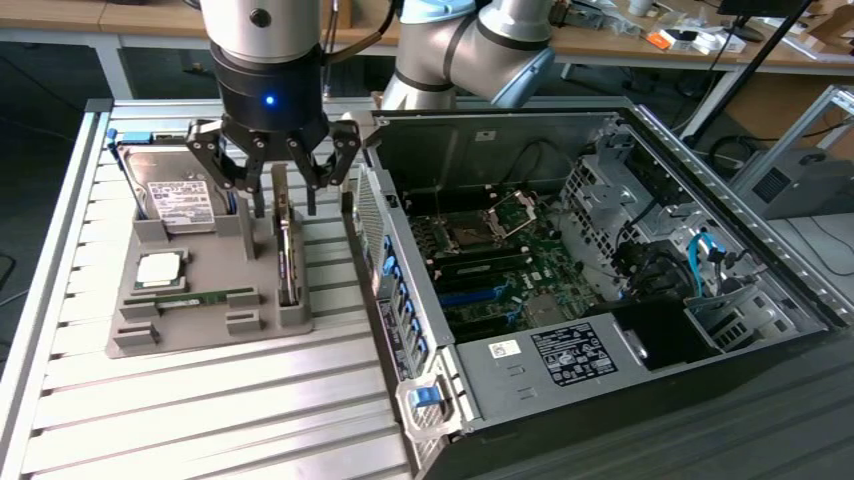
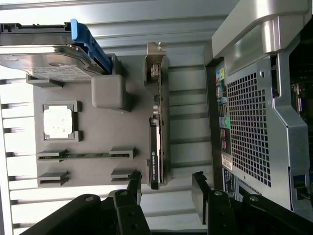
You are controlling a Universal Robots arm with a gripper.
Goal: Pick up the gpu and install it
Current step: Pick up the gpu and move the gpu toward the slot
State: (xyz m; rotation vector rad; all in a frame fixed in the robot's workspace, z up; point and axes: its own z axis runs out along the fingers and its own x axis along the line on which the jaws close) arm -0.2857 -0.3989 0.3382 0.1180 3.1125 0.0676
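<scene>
The gpu (image 1: 284, 250) stands edge-on in a slot of the matte grey holder (image 1: 200, 325), a thin dark board with a silvery bracket, just beside the open steel case (image 1: 534, 140). Your gripper (image 1: 280, 190) hangs over it, 2 fingers spread and holding nothing. If you close off-centre, the slim card could tilt or jam in its slot.

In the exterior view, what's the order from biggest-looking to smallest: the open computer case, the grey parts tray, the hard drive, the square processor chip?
1. computer case
2. grey parts tray
3. hard drive
4. processor chip
None look close in size.
</scene>
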